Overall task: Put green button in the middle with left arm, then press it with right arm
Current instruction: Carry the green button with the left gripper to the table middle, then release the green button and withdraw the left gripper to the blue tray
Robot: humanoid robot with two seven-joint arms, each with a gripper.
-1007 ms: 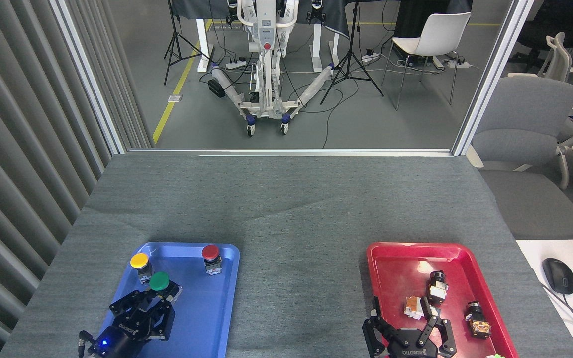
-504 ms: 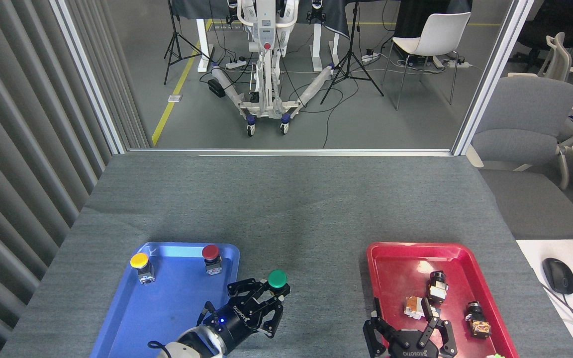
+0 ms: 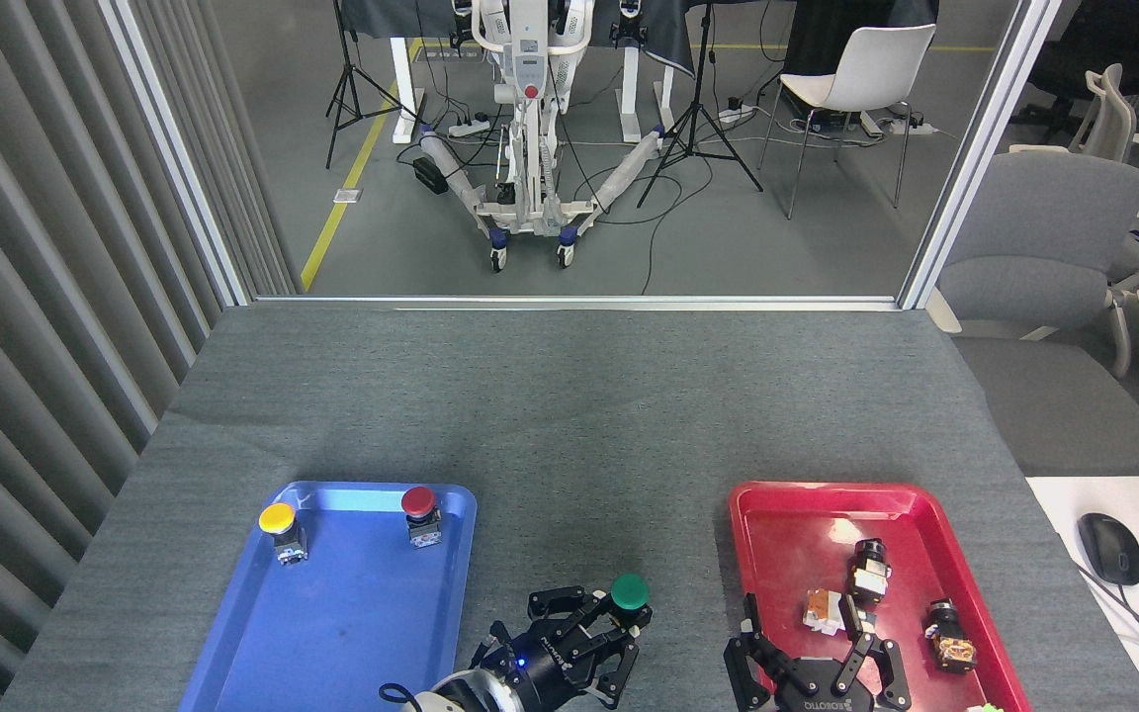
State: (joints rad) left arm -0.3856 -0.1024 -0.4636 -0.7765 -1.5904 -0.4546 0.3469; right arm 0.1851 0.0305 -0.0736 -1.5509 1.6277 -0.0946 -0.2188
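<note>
The left arm's black two-finger claw [image 3: 597,633], with a blue light at its base, reaches over the dark-grey felt-covered surface [image 3: 569,415] in the strip between the two trays. Its fingers are closed around the grey switch body of the small push-button with a round dark-green mushroom cap [image 3: 630,591], which stands upright at the fingertips, cap uppermost. Whether the button's base touches the cloth cannot be told.

The button sits between the blue plastic tray [image 3: 332,613] on the left and the red plastic tray [image 3: 787,534] on the right, nearer the red one.

The right arm's black two-finger claw [image 3: 812,658] sits low at the bottom edge, over the near part of the red tray, with its fingers spread apart and nothing between them.

In the blue tray, a yellow-capped push-button [image 3: 278,519] and a red-capped push-button [image 3: 419,503] stand near the far rim, well apart. The red tray holds several small dark switch parts [image 3: 868,564].
</note>
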